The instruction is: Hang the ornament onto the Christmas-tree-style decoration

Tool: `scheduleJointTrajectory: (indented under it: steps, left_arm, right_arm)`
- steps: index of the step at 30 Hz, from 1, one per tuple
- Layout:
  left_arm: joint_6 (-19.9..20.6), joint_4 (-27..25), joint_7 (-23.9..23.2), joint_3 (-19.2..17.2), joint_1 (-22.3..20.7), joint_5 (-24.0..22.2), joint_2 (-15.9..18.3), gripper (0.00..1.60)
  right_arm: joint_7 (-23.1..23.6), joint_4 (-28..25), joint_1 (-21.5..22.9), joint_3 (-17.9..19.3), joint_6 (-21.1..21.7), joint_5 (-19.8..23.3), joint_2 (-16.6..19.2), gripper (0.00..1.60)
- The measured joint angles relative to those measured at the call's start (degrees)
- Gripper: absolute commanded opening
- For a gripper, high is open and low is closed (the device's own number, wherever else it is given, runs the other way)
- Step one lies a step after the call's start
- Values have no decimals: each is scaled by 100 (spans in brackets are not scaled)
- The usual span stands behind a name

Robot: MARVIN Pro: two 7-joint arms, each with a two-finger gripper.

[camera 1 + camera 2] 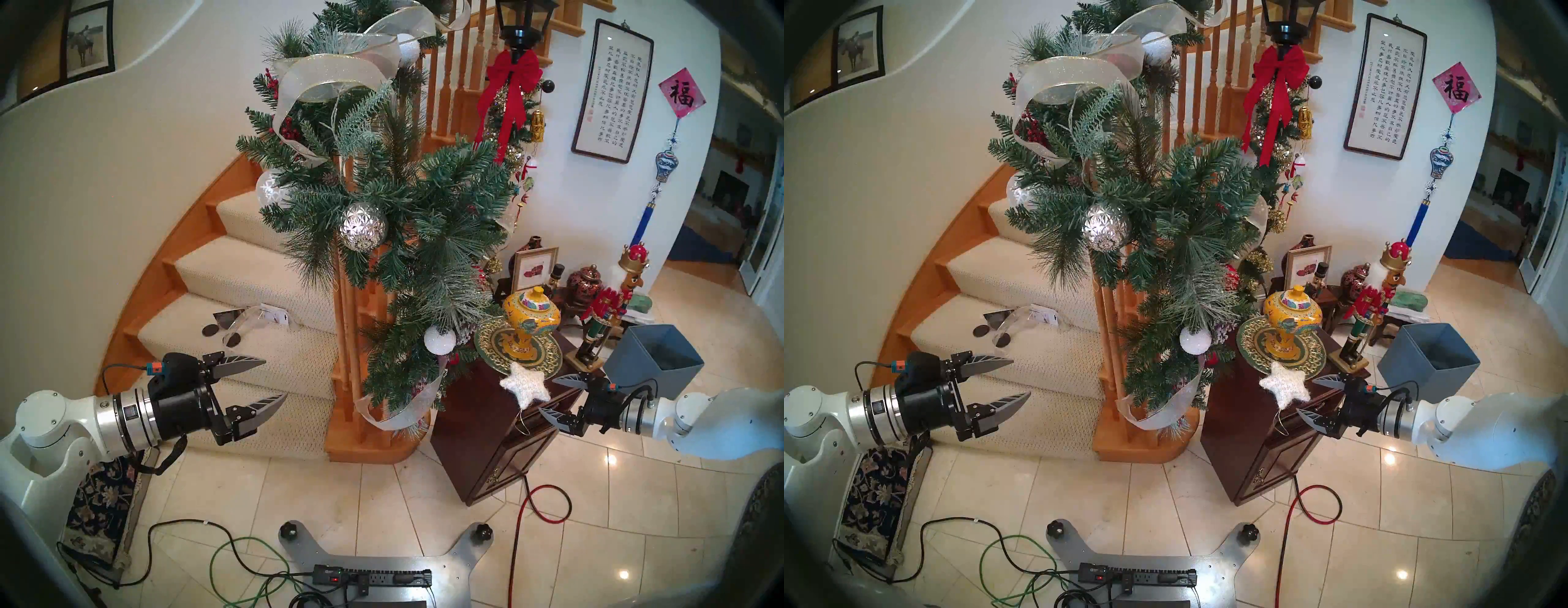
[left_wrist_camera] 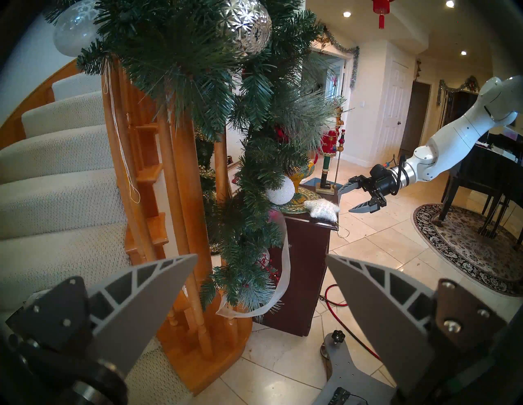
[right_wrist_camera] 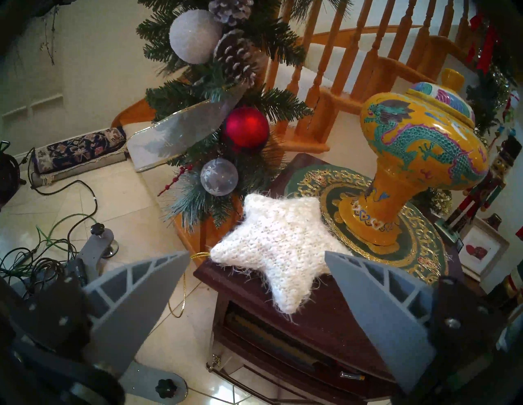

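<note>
The right end effector stands spread before the puffy white knitted star on the dark wooden surface, which looks soft, light, best pinched across one arm.

Counts, all views combined:
- star ornament: 1, white knitted, 1 gold string loop
- garland on the banister: 1
- balls in the garland: 1 faceted silver ball, 2 white glittery balls, 1 red ball, probably 2 clear snowflake balls, though the wrist views may show a third
- pine cones: 2
- grippers: left gripper and right gripper, 2 fingers each
- yellow dragon jar: 1
- nutcrackers: 2
- red bow: 1
</note>
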Motion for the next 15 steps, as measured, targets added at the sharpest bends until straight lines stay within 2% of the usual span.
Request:
scheduleJointTrajectory:
  steps: [15]
  left_arm:
    - [0, 0, 0, 0, 0, 0, 0, 160]
  right_arm:
    - [-61, 167, 0, 24, 145, 99, -243, 160]
